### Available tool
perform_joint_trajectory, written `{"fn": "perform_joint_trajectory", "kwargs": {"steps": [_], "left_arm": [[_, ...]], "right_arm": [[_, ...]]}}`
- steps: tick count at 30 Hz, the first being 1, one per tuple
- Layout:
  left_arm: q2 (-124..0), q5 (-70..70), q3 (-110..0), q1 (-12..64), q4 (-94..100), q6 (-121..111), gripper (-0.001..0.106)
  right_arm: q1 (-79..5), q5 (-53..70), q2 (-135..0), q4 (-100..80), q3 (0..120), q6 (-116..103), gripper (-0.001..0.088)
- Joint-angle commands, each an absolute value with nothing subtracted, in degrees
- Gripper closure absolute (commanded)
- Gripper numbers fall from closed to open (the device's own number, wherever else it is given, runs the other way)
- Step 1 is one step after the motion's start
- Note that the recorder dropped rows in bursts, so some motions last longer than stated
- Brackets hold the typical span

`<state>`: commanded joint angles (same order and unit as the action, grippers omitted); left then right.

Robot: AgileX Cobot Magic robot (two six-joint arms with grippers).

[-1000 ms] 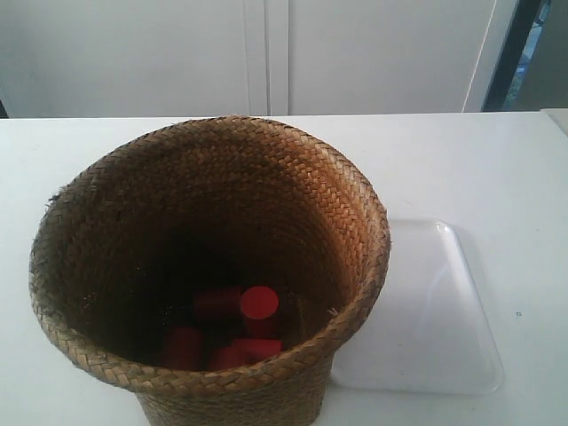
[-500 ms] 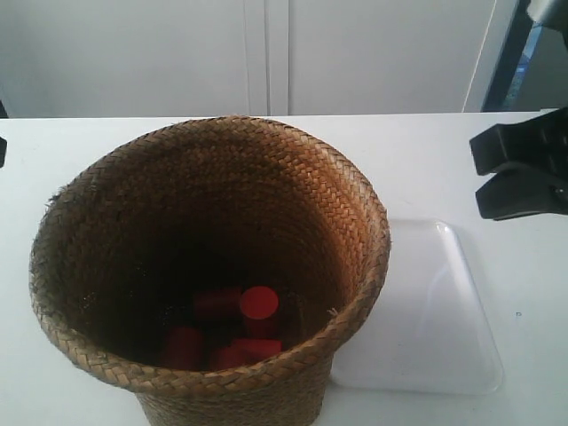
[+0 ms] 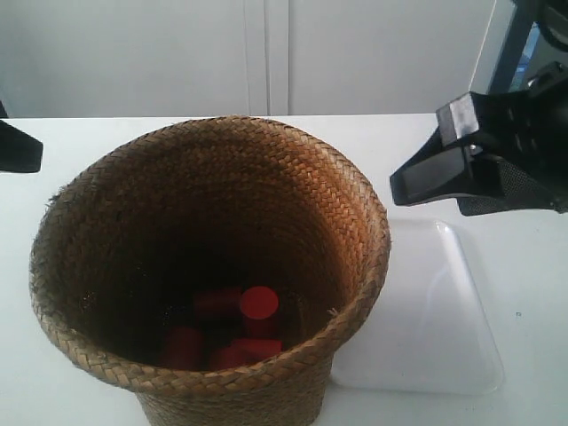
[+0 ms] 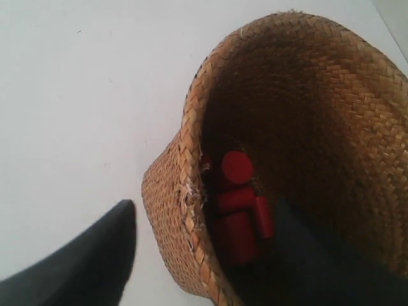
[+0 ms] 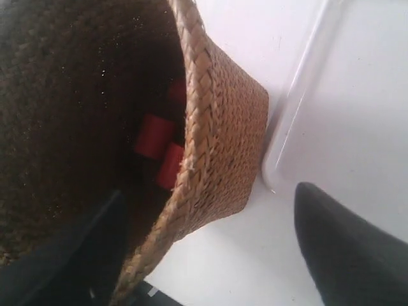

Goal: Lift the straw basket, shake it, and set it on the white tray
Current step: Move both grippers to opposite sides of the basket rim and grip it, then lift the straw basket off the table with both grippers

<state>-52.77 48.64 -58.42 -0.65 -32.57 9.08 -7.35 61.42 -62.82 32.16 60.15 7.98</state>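
Left gripper (image 4: 204, 207), black, has its jaws wide apart and clasps nothing. Both fingers hang on the table side of the large round brown woven-straw basket (image 4: 306, 95), so the braided rim (image 4: 191, 115) does not lie between them. Whether the fingers touch the straw, I cannot tell. Right gripper (image 5: 210, 191) is spread in the same way beside the opposite rim, above the flat glossy white rectangular plastic tray (image 5: 357, 76).

On the exterior view I see the basket (image 3: 266, 177) standing upright on the white table (image 3: 497, 142), not on the tray (image 3: 444, 302), which lies just beside its base. At the dark bottom of the basket lie several small red cylinders (image 3: 235, 324), heaped close together. One of them shows its round end upward. I cannot count them surely.
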Motion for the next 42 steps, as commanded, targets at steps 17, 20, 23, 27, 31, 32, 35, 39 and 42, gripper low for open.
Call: {"fn": "perform_joint_trajectory", "kwargs": {"steps": [17,20,23,27,31,32,35,39,42], "left_arm": [[-63.8,50.1,-58.4,-0.6,-36.3,12.1,0.022],[-65.6,51.1,-58.4,-0.6,-38.3,14.8,0.022],[-66.8,51.1,-58.4,-0.6,-38.5,15.7,0.022],[-68.3,51.0,-58.4,-0.6,-38.5,15.9,0.022],[-69.8,50.9,-57.9,-0.6,-38.5,16.5,0.023],[-70.2,50.7,-57.4,-0.6,-38.5,16.7,0.025],[-71.5,50.7,-56.7,-0.6,-38.6,16.7,0.032],[-72.1,50.9,-56.7,-0.6,-39.6,16.7,0.052],[-72.1,50.9,-56.7,-0.6,-40.8,16.7,0.073]], "right_arm": [[-7.6,58.8,-72.8,41.1,60.2,13.7,0.0153],[-7.6,58.8,-74.7,42.9,60.2,15.3,0.0153],[-7.6,58.7,-76.7,43.2,60.2,15.4,0.0175],[-7.6,58.6,-79.5,44.3,60.2,15.4,0.0235],[-7.6,57.9,-81.4,44.9,60.2,16.8,0.0239],[-7.6,57.7,-81.9,45.1,60.2,18.1,0.0239],[-7.6,57.1,-82.5,46.0,60.2,19.4,0.028],[-7.6,55.9,-82.5,48.6,60.2,19.4,0.0436],[-7.6,55.5,-82.5,52.9,60.2,19.4,0.0565]]}}
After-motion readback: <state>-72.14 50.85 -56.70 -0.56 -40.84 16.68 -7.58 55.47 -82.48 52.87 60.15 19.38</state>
